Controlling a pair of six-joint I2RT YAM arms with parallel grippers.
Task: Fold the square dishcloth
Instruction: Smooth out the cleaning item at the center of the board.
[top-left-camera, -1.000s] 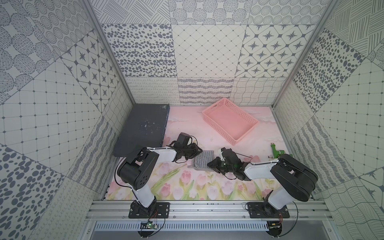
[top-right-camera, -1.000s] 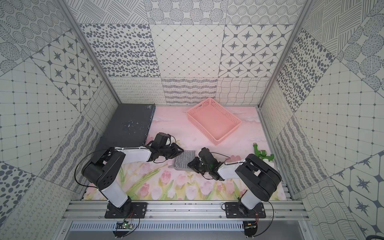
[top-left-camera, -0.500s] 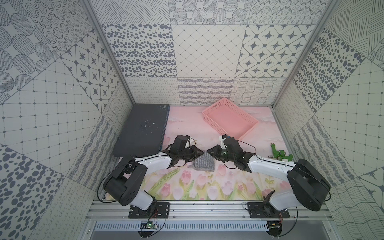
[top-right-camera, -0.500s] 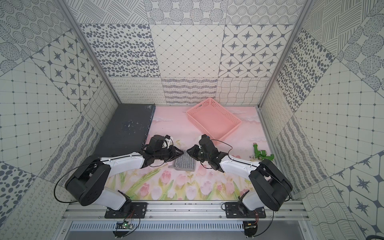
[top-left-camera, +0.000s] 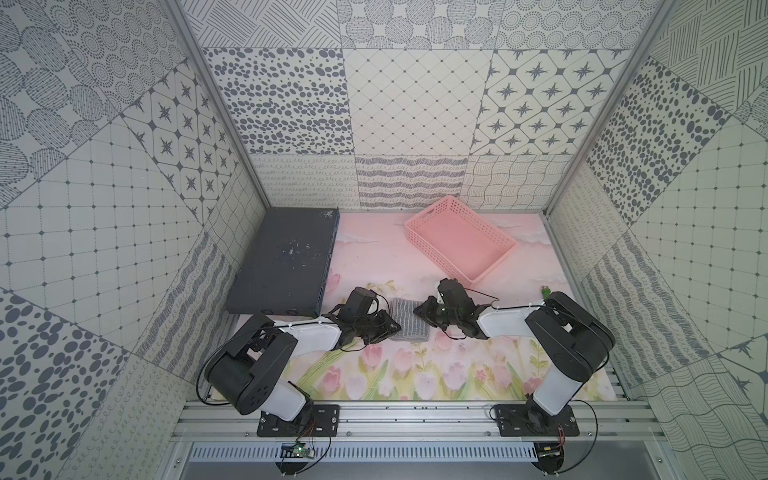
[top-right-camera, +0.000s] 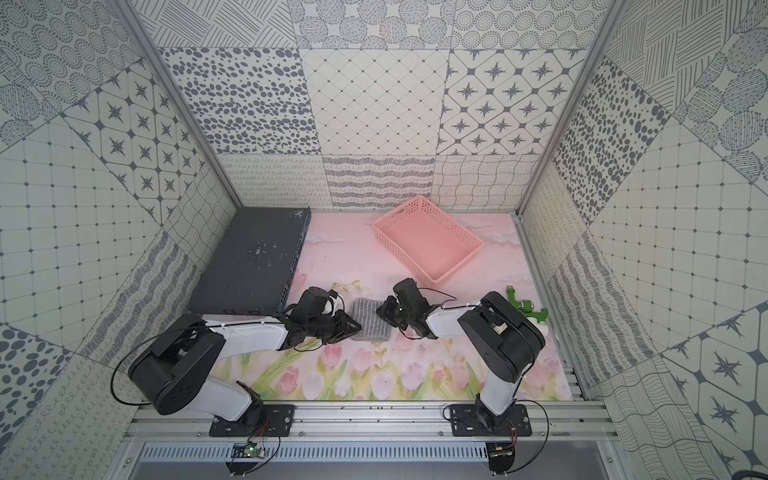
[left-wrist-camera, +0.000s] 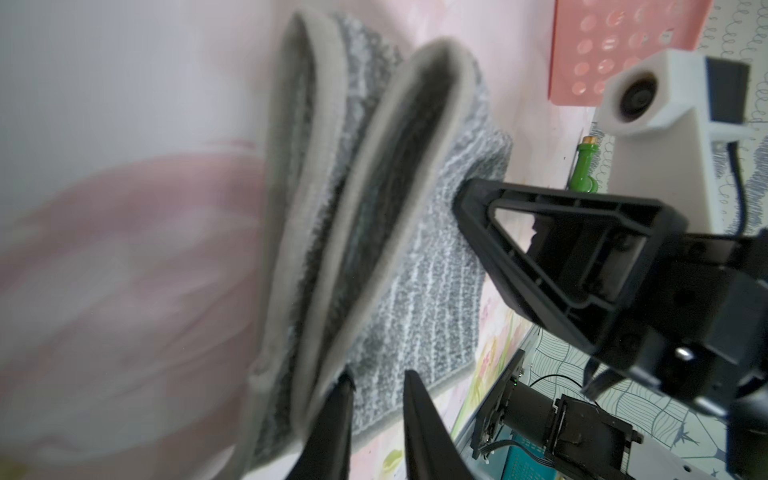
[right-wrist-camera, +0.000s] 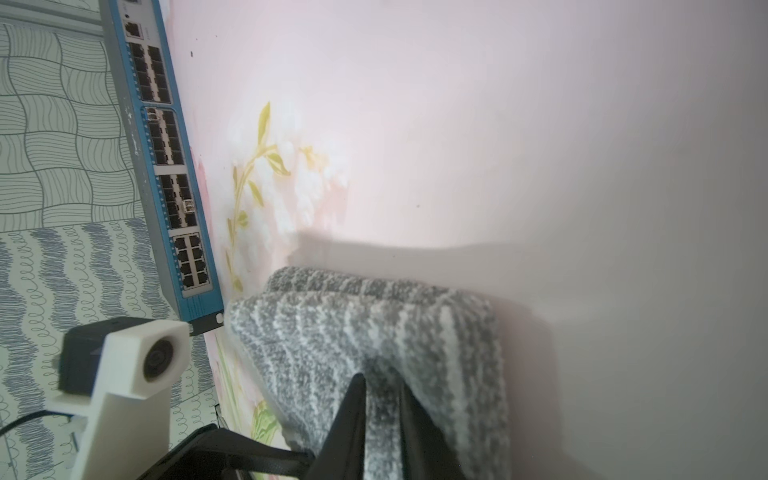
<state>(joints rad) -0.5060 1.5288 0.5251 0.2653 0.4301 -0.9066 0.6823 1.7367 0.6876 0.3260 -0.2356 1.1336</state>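
Broadly, the workspace is a box of walls (top-left-camera: 415, 104) papered in grey-on-white patchwork patterns: dots, stars, grids and waves. The bench (top-left-camera: 374, 257) wears a pink mat, pale and cloudy at the back, printed with tulips toward the aluminium rail (top-left-camera: 415, 415) that carries both arm bases. A dark grey network switch (top-left-camera: 286, 262) lies flat along the left wall, a pink basket (top-left-camera: 461, 245) sits askew at the back, and a small green fitting (top-right-camera: 524, 306) lies by the right wall.

The square dishcloth (top-left-camera: 409, 326) lies folded in layers near the middle of the mat, between the two arms. The right gripper (right-wrist-camera: 381, 380) has its jaws slightly apart against a puckered fold of it. The left gripper (left-wrist-camera: 377, 374) sits at the opposite edge, jaws narrowly apart beside raised hems; whether they grasp the cloth I cannot tell.
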